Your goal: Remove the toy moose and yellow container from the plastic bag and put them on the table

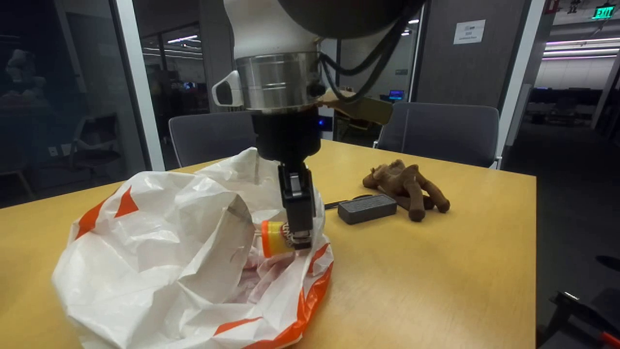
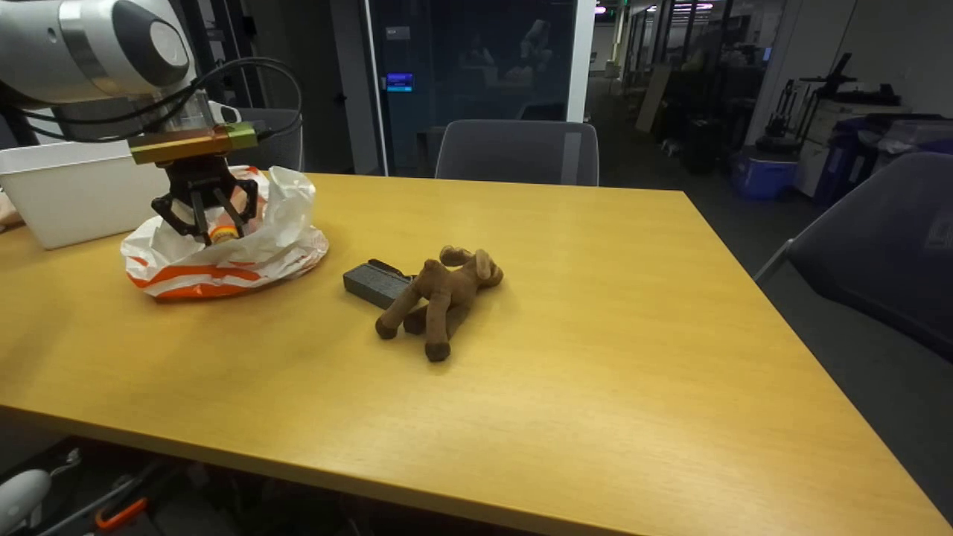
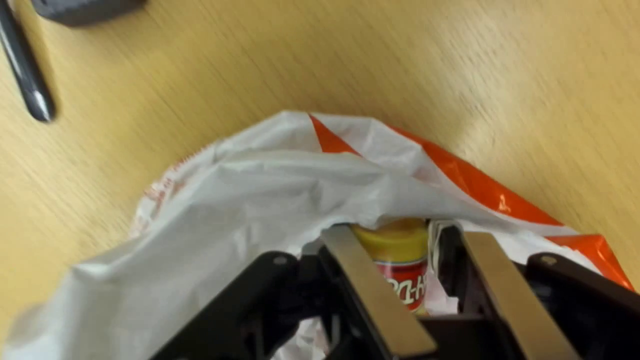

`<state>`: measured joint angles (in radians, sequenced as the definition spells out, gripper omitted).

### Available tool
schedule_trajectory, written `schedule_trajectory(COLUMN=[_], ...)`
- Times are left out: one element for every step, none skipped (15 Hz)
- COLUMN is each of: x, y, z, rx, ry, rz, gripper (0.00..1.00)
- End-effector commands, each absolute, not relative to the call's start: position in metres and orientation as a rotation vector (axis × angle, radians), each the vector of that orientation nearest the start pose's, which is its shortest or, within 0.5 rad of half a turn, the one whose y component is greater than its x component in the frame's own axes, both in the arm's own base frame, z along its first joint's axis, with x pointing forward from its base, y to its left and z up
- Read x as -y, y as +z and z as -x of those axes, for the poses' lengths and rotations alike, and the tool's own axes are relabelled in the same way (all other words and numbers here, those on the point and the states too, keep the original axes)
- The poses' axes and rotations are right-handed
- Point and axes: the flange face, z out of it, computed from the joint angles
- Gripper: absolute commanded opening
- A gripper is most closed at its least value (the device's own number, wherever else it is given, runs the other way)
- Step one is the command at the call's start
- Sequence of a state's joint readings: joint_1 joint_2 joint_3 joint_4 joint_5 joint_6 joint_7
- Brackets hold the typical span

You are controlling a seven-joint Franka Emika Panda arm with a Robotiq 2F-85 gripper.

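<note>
Bag lies crumpled on tabletop, its mouth open. Within mouth, gripper is clamped on container, one finger on each side; container is turned sideways. Moose is on tabletop outside bag, just beside grey block.

Crinkled glossy plastic bag, smooth wood-grained table, matt plush moose, yellow plastic container, rough-looking grey block
</note>
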<state>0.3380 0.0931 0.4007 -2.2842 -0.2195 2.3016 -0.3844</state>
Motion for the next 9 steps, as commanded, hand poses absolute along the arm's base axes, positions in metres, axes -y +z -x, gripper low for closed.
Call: schedule_trajectory(x=[-0.340, -0.342, -0.343, -0.343, -0.341, -0.337, -0.333, -0.323, -0.314], y=[0.344, 0.355, 0.366, 0.379, 0.390, 0.402, 0.412, 0.421, 0.429], z=[-0.379, -0.376, -0.375, -0.374, -0.374, -0.373, -0.372, -0.373, -0.374], rx=[1.906, 1.885, 1.887, 1.869, 1.851, 1.824, 1.791, 1.737, 1.686], ry=[0.089, 0.060, 0.019, -0.032, -0.076, -0.112, -0.137, -0.159, -0.184], rz=[2.782, 2.769, 2.759, 2.781, 2.805, 2.836, 2.871, 2.934, 2.988], gripper=[0.23, 0.23, 0.23, 0.23, 0.23, 0.23, 0.23, 0.23, 0.23])
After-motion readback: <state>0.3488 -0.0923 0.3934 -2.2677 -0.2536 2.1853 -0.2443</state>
